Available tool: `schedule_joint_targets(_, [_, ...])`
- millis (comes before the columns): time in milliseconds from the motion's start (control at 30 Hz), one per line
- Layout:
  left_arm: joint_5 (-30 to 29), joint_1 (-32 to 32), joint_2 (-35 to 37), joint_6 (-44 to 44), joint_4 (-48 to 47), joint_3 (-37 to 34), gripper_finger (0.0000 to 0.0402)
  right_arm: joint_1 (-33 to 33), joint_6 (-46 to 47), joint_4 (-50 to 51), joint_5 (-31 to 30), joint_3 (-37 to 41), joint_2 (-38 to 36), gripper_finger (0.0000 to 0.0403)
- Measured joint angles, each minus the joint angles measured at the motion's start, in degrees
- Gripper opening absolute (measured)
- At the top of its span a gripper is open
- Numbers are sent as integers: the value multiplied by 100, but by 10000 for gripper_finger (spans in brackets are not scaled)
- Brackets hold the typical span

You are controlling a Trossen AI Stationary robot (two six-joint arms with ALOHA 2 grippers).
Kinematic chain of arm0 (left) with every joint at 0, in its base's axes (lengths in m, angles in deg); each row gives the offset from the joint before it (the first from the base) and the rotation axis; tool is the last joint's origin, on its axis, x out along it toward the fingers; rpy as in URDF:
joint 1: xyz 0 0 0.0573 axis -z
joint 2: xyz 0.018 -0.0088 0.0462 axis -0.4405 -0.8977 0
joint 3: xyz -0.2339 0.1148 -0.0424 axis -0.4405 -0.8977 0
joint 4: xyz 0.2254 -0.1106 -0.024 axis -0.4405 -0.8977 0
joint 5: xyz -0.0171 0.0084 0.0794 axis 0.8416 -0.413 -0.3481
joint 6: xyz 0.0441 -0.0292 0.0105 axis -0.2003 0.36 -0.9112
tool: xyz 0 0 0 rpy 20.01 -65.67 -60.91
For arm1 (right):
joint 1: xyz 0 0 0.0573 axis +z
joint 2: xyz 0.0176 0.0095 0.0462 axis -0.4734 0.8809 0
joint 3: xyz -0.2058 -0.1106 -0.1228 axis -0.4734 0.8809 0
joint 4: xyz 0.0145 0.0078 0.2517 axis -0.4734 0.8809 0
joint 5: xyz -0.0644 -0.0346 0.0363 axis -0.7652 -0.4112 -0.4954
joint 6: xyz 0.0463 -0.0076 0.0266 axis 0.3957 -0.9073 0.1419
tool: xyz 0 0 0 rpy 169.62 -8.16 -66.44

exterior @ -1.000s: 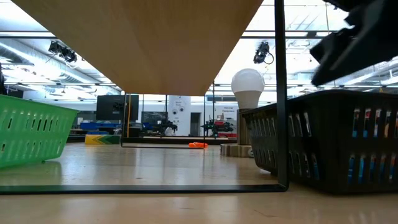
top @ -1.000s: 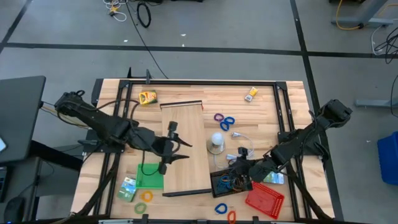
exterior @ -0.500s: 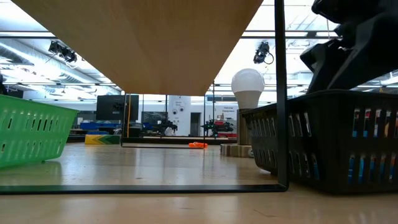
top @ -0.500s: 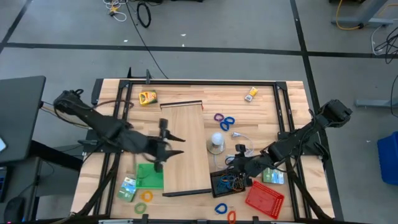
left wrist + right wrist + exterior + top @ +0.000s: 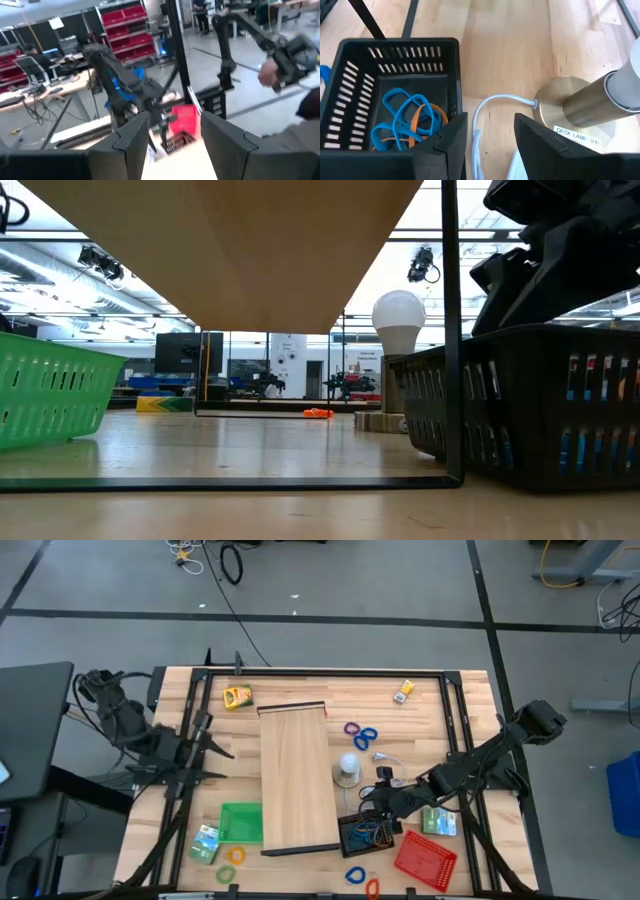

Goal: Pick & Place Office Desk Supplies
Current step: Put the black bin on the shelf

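The surface (image 5: 450,710) fills mid-frame in the high view, with the long board (image 5: 297,778) down its middle. Three trays sit low in the frame: green tray (image 5: 241,823) at lower left, bare as far as shows; black tray (image 5: 362,833) lower centre, holding a tangle of blue and orange bands (image 5: 405,120); red tray (image 5: 425,861) at lower right, seemingly bare. By my judgement the sorting is partly done: some bands are binned, most supplies are loose. Loose items I count: one yellow box (image 5: 237,696) upper left, one small yellow box (image 5: 405,690) upper right, one green box (image 5: 207,843) lower left, another green box (image 5: 438,823) lower right, three bands, one purple and two blue (image 5: 362,734), right of the board, two bands (image 5: 233,862) at lower left, and two, blue and orange (image 5: 362,880), at bottom centre. A lamp (image 5: 347,769) stands mid-surface. The right pincer (image 5: 376,802) hovers spread and bare just above the black tray; the left pincer (image 5: 215,750), spread and bare, sits at left, well clear.
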Motion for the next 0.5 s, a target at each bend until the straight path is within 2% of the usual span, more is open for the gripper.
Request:
schedule_joint_targets(100, [-20,-97,289,-98,214,-747,185,-51,-32,-81,-2,0,0,171])
schedule_joint_targets(267, [-12,-363,629,-411,1563,-2028,185,-52,-28,-253,-11,0,-2,171])
schedule_joint_targets(433, [-122,-685,1161,-274,2011,-3002,185,-52,77,-142,233,-4,-11,171])
schedule_joint_targets(500, [-187,-851,1291,-130,2037,-3265,185,-52,129,236,293,-132,-11,171])
